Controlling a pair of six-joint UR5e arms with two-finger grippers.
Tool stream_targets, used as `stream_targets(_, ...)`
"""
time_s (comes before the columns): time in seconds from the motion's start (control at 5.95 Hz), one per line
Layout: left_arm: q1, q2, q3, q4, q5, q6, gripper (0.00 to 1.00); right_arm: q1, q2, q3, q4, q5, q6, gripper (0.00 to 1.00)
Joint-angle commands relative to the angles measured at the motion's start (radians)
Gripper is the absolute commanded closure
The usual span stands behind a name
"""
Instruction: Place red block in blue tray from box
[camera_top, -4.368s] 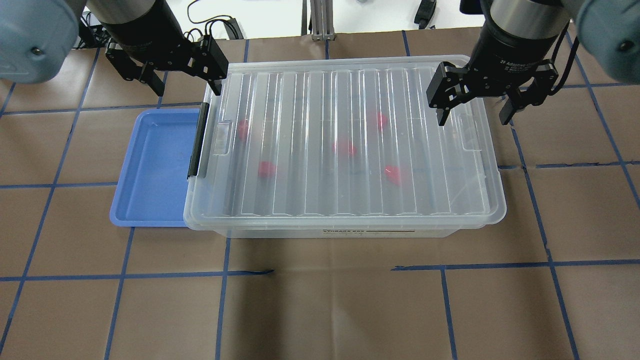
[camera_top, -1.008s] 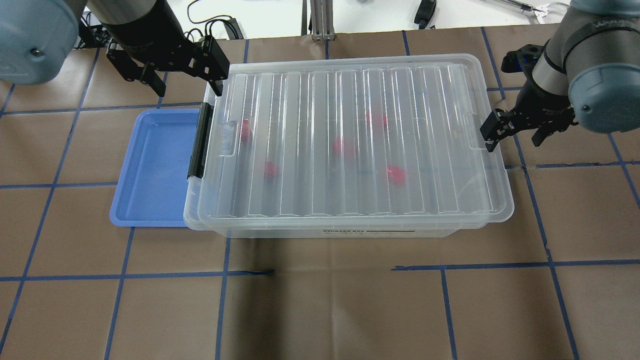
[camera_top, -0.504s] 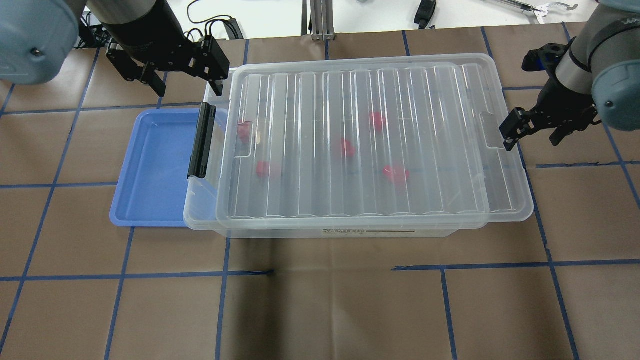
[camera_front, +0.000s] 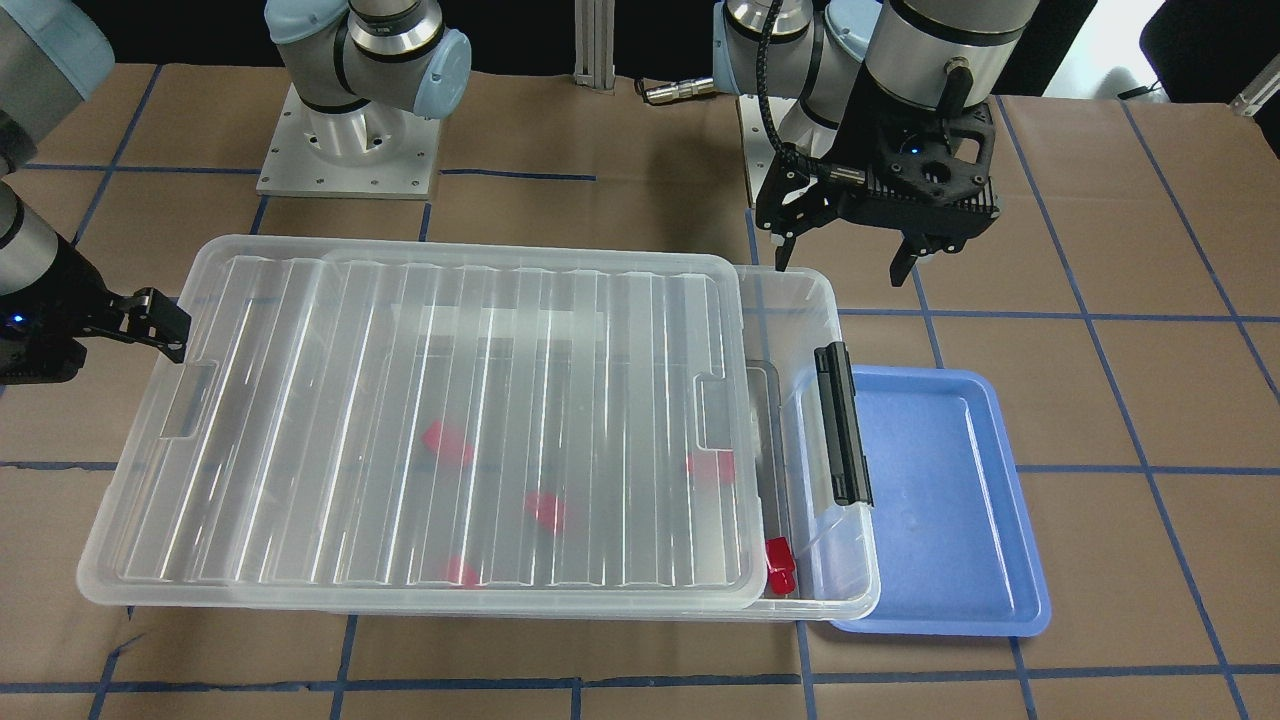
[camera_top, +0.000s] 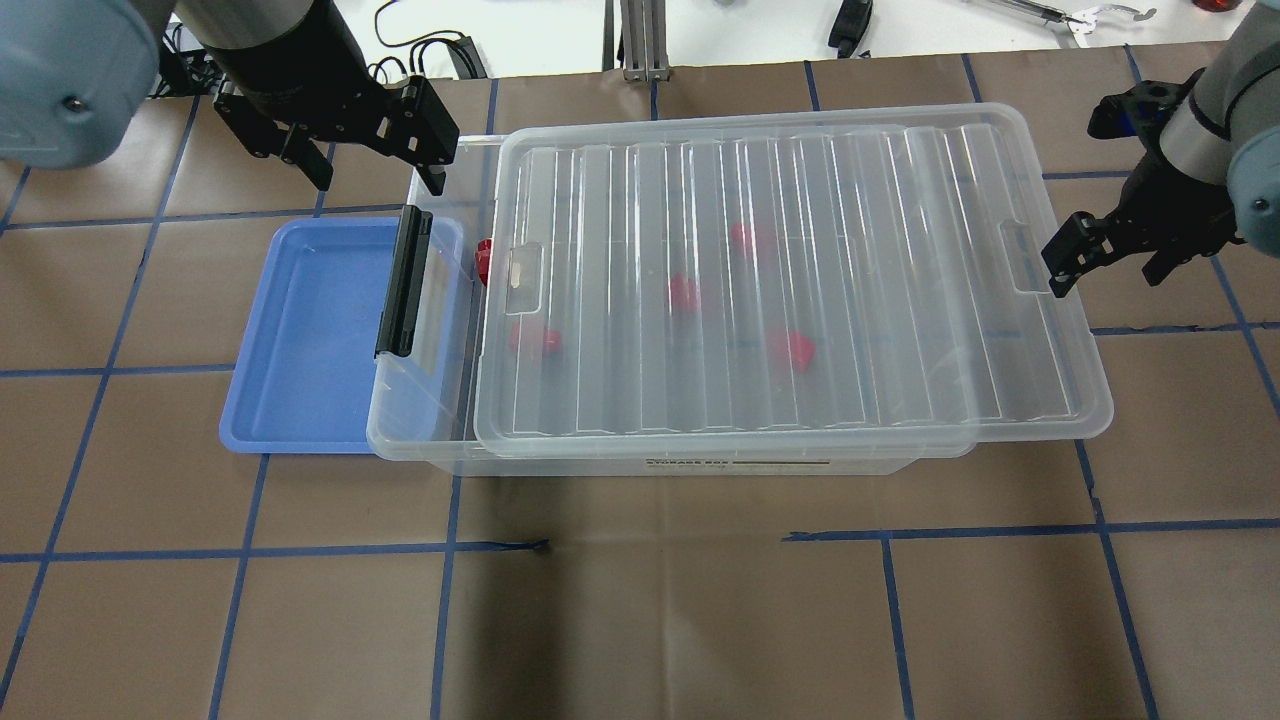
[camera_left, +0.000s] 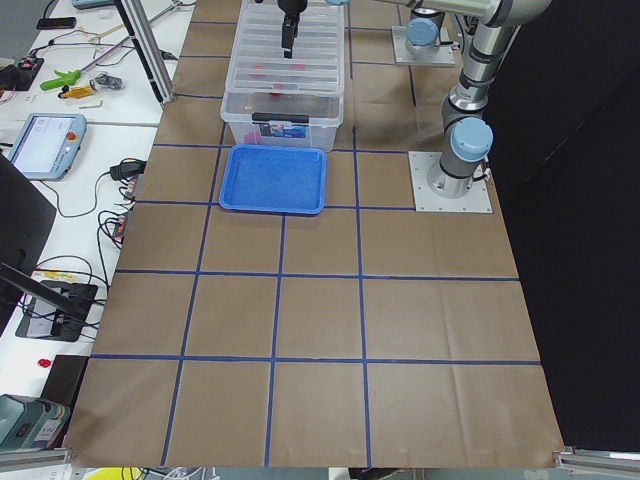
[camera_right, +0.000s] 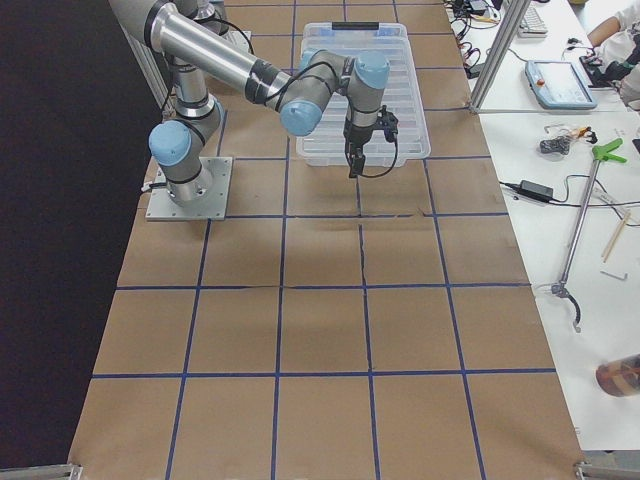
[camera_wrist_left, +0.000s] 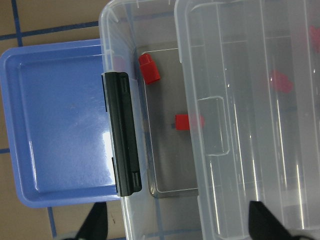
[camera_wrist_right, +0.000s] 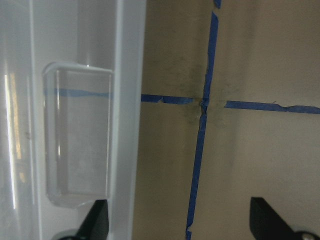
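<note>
One red block (camera_top: 483, 258) uncovered on floor of box (camera_top: 420, 445), in open strip at latch (camera_top: 403, 283) end; four other blocks (camera_top: 684, 292) seen through lid (camera_top: 900, 250). Lid offset toward robot's right, overhanging that end of box. Blue tray (camera_top: 300, 340) empty, touching box at latch end. Left gripper (camera_top: 380, 182) above far latch-end corner, fingers spread, holding nothing; red block far below them. Right gripper (camera_top: 1105, 282) spread, one finger (camera_front: 165, 325) at lid's short edge, other over table (camera_top: 640, 620).
</note>
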Motion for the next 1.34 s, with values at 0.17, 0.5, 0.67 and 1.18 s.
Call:
stream_targets(0.17,0.000,-0.025,-0.021,-0.001,-0.003,0.317,0.02,-0.054,0.005,0.001,-0.014,-0.013,-0.026,0.00)
stream_targets(0.5,-0.002,-0.020,-0.055,0.008,-0.003,0.506,0.02,-0.088,0.011,-0.001,-0.025,-0.031,-0.052,0.00)
stream_targets(0.67,-0.002,-0.028,-0.055,0.010,-0.002,0.644,0.02,-0.108,0.011,0.001,-0.037,-0.031,-0.071,0.00)
stream_targets(1.18,-0.008,-0.040,-0.055,0.011,0.004,1.009,0.02,-0.146,0.012,-0.002,-0.061,-0.031,-0.121,0.00)
